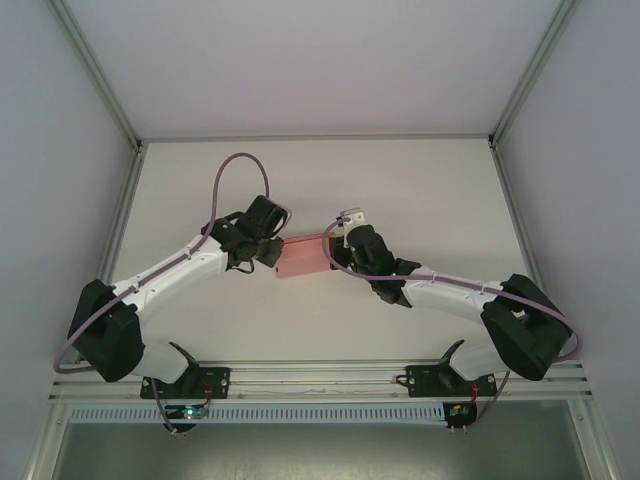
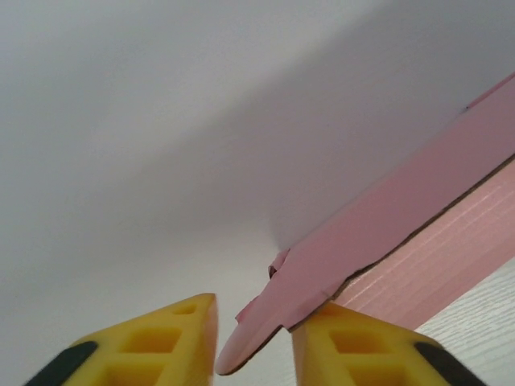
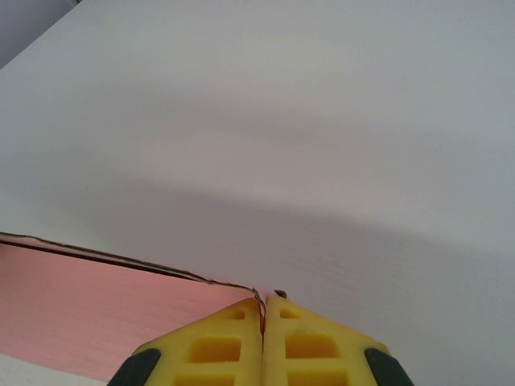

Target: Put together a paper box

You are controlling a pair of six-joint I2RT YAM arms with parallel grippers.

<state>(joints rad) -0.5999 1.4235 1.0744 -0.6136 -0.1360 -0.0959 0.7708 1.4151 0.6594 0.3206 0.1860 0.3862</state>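
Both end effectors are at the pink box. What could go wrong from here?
1. The left end effector has only the tip of a small flap between its fingers, which stand apart; closing there may crumple or miss it.
2. The right end effector pinches just an edge of the paper box; pulling apart might tear the thin card.

One paper box (image 1: 303, 257); two arms (image 1: 170, 275) (image 1: 450, 290); two tools (image 2: 256, 330) (image 3: 264, 314)
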